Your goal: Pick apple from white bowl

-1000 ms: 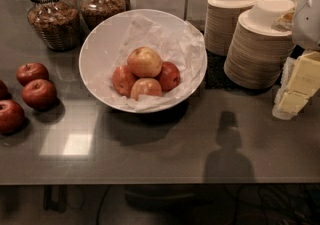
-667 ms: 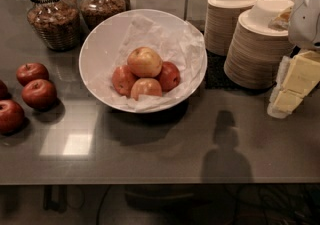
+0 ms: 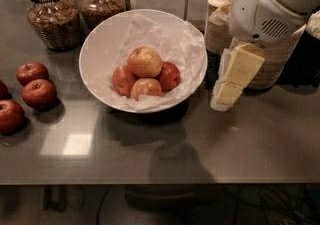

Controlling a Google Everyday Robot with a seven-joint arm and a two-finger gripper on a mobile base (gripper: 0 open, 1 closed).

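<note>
The apple (image 3: 144, 61), the largest one, pale yellow-gold with a pink-red blush, sits on top of the pile in the white bowl (image 3: 96, 44). The bowl is wide, lined with crumpled white paper, and stands at the middle of the grey counter. Three smaller reddish apples lie around the big apple in the bowl. My gripper (image 3: 223, 99) hangs from the white arm at the right, just outside the bowl's right rim and above the counter. It holds nothing that I can see.
Four dark red apples (image 3: 38, 94) lie on the counter at the left. Two glass jars (image 3: 50, 15) stand behind the bowl at the left. Stacks of beige paper bowls (image 3: 272, 66) stand behind my arm at the right. The counter's front edge (image 3: 160, 183) runs below.
My arm and gripper have come in from the right edge toward the bowl's right rim. The bowl and the apples have not moved.
</note>
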